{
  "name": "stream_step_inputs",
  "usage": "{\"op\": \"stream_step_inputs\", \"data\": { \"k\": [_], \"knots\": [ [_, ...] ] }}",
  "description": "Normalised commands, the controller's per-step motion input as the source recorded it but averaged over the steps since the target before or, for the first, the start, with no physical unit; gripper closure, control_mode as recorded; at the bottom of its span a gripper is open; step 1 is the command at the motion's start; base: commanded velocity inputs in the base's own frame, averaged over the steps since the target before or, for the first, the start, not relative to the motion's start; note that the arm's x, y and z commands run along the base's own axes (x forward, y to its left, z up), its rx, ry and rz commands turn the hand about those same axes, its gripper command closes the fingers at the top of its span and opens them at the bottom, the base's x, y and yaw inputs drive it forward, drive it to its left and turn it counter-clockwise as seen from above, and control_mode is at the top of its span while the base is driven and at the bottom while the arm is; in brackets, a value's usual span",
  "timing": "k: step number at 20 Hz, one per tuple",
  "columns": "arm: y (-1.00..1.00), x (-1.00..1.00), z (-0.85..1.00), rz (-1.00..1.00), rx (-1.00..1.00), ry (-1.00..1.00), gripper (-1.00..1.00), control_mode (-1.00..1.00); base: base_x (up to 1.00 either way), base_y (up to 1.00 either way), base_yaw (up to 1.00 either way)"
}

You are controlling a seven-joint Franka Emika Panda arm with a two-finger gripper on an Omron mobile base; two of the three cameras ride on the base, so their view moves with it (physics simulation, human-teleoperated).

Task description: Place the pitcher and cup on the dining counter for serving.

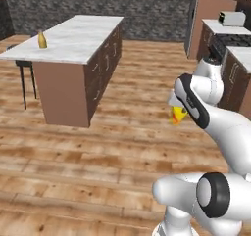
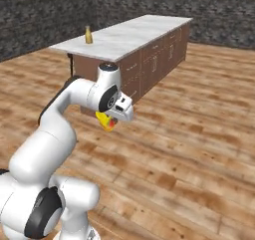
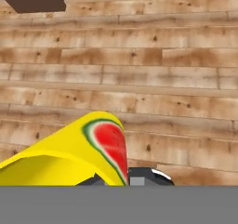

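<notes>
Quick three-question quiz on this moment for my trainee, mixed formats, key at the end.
1. True or false: the pitcher already stands on the dining counter.
2. What does the gripper hold? A) the cup B) a paper towel roll C) nothing
3. Fill in: beneath the carried cup lies the wooden ____.

Key: 1 true. 2 A, the fingers are shut on it. 3 floor.
</notes>
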Motion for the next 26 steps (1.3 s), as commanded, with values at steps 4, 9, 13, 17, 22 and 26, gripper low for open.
{"op": "stream_step_inputs", "data": {
  "k": [4,9,13,17,22,26],
  "knots": [
    [0.00,0.00,0.00,0.00,0.00,0.00,1.00,1.00,0.98,0.91,0.31],
    [0.00,0.00,0.00,0.00,0.00,0.00,1.00,1.00,1.00,0.73,-0.03],
    [0.00,0.00,0.00,0.00,0.00,0.00,1.00,1.00,1.00,0.81,-0.08],
    [0.00,0.00,0.00,0.00,0.00,0.00,1.00,1.00,1.00,0.99,-0.11],
    [0.00,0.00,0.00,0.00,0.00,0.00,1.00,1.00,1.00,1.00,-0.14],
    [0.00,0.00,0.00,0.00,0.00,0.00,1.00,1.00,1.00,1.00,-0.16]
  ]
}}
